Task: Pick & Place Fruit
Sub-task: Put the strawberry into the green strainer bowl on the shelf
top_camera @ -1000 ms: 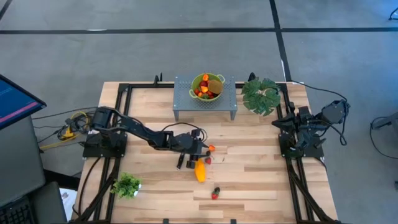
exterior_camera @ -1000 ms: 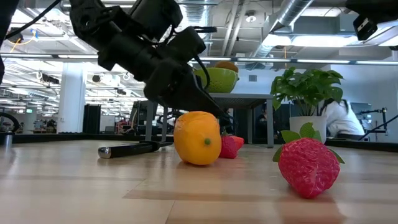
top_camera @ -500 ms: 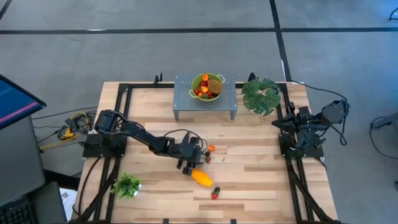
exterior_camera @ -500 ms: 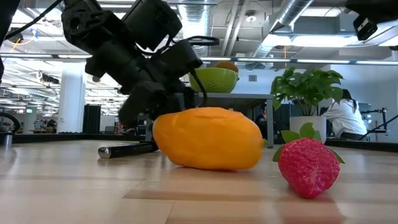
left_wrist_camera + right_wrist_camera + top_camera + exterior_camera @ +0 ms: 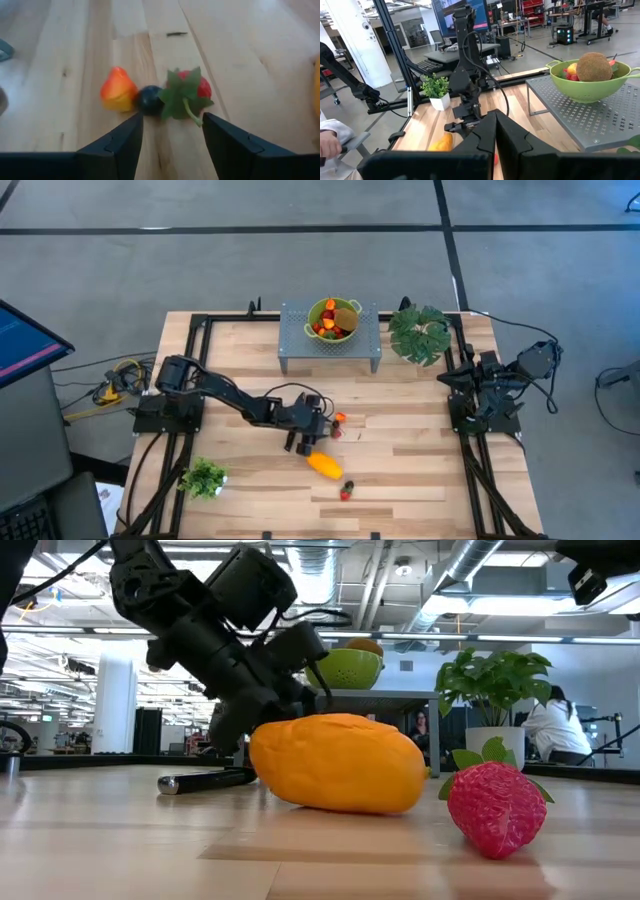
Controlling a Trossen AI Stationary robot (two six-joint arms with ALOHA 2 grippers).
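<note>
Reaching low across the middle of the wooden surface, the left tool hangs with its two dark fingers about half open and holding nothing; seen from its wrist, a small orange-red fruit, a dark ball and a leafy strawberry lie in a touching row just beyond the fingertips; from overhead these small pieces sit just beside the tool; the larger elongated yellow-orange fruit lies on its side on the surface, close to the tool on the near side and apart from it, and fills the centre of the table-level view; a second strawberry rests next to it, near the front edge, with another dark ball beside it overhead; a black-handled knife lies flat behind the big fruit; a green bowl already holding fruit, a brown kiwi on top, stands on a grey perforated stand at the far side; a leafy plant stands beside the stand, a smaller one near the left front corner; the right tool waits folded at the right edge, its fingers pressed together and empty.
</note>
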